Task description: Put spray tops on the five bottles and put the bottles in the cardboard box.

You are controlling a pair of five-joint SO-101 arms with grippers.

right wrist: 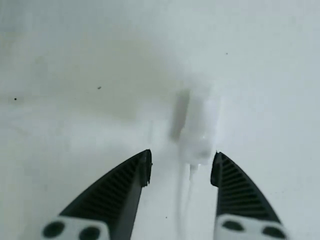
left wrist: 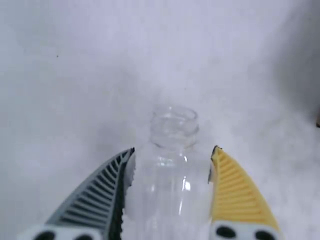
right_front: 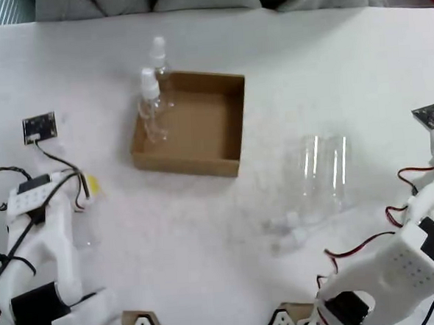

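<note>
The job is under way but less than half done. Two of the five bottles wear spray tops: the nearer capped bottle (right_front: 150,100) stands at the left wall of the cardboard box (right_front: 191,166), apparently inside it. The farther capped bottle (right_front: 159,59) stands at the box's far-left corner, and I cannot tell whether it is inside or just behind the rim.

Three bottles lack tops. Two bare bottles (right_front: 313,173) (right_front: 340,171) stand side by side on the bench (right_front: 344,66), to the right of the box and nearer than it. The third, an open-necked bottle (left wrist: 172,150), sits in the left gripper (left wrist: 173,151). The jaws lie close against both of its sides and look to be pinching its body, with the threaded neck pointing away beyond the tips.

The right gripper (right wrist: 180,160) has its jaws spread over the bench. A loose spray top (right wrist: 200,125) lies just beyond the gap between them, and its thin tube runs back between the jaws. From above, pale loose tops (right_front: 287,230) lie on the bench just near of the bare bottles.

By my reckoning, what remains is three tops to fit and at least three bottles to box.
</note>
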